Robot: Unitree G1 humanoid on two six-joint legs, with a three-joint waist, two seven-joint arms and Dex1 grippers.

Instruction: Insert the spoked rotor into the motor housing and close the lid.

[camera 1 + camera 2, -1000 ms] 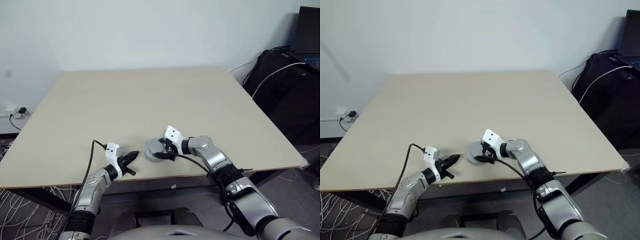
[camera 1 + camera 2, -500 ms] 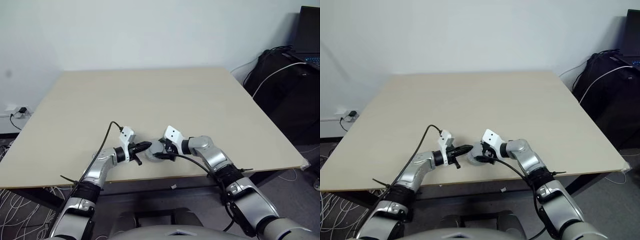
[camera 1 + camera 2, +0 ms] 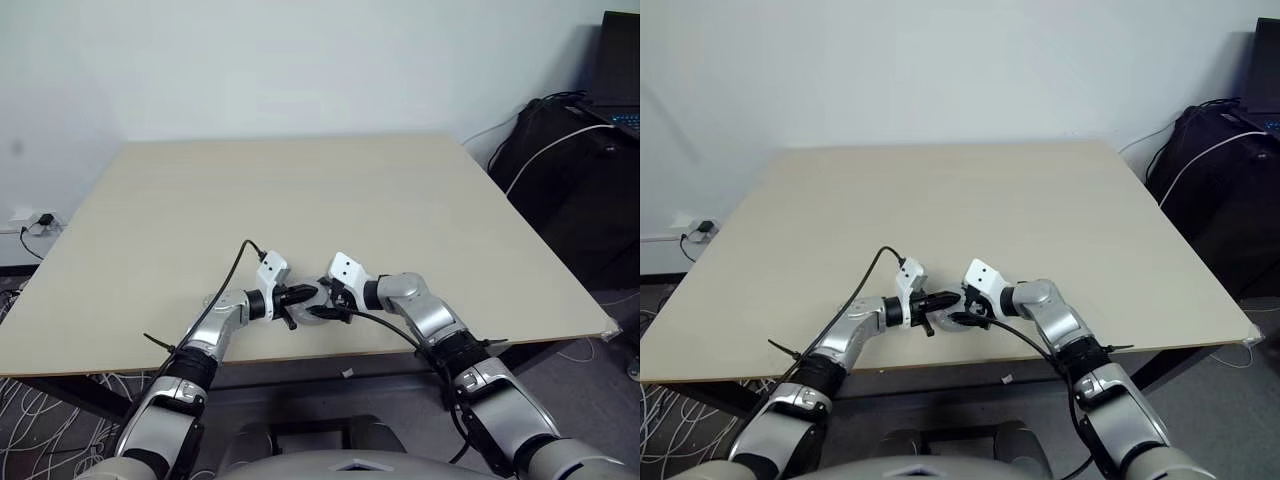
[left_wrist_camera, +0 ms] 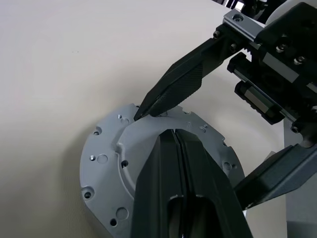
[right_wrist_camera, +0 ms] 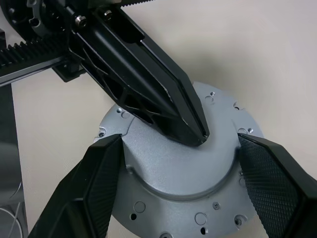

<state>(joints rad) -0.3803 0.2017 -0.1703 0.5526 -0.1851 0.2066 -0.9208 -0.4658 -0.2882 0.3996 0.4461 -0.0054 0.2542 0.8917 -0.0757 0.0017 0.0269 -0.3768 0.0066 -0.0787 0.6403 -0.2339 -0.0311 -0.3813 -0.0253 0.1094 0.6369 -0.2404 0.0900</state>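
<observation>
The grey lid [image 5: 183, 168], a flanged metal disc with a raised round middle, lies flat near the table's front edge [image 3: 312, 306]. My right gripper [image 5: 179, 144] reaches in from the right, with one finger on each side of the raised middle, both against it. My left gripper [image 4: 174, 131] is shut, and its joined tips rest on top of the raised middle [image 3: 311, 293], coming in from the left. The spoked rotor and the motor housing are hidden. I cannot tell what lies under the lid.
The pale wooden table [image 3: 300, 190] stretches far back and to both sides. Its front edge runs just below both grippers. A black cable [image 3: 232, 262] loops off my left wrist. Dark bags with white cables [image 3: 560, 170] stand beyond the table's right edge.
My left gripper, still shut, has swung right and forward from the front left of the table onto the top of the lid. The right gripper and the lid have kept still.
</observation>
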